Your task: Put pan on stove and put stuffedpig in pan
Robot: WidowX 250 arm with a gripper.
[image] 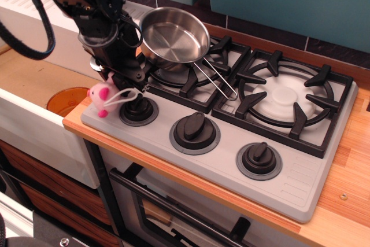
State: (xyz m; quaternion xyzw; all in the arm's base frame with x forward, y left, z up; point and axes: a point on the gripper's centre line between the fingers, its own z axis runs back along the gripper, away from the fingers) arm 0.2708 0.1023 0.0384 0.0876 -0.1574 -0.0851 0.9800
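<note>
Observation.image: gripper [118,81] held stuffedpig [101,95] clamped in its jaws, hanging below-left of them; pan [174,36] sat up-right, on the stove's [300,192] near burner.

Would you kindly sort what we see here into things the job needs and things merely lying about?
Job:
pan
stove
stuffedpig
gripper

Lying about:
orange dish
wooden counter

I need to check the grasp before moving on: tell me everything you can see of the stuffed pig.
The stuffed pig is a small pale-pink plush with a darker pink snout and foot. A white string loop trails from it toward the leftmost knob. It hangs at the gripper, above the stove's front-left corner and outside the pan. How the jaws meet it is hidden.
</note>
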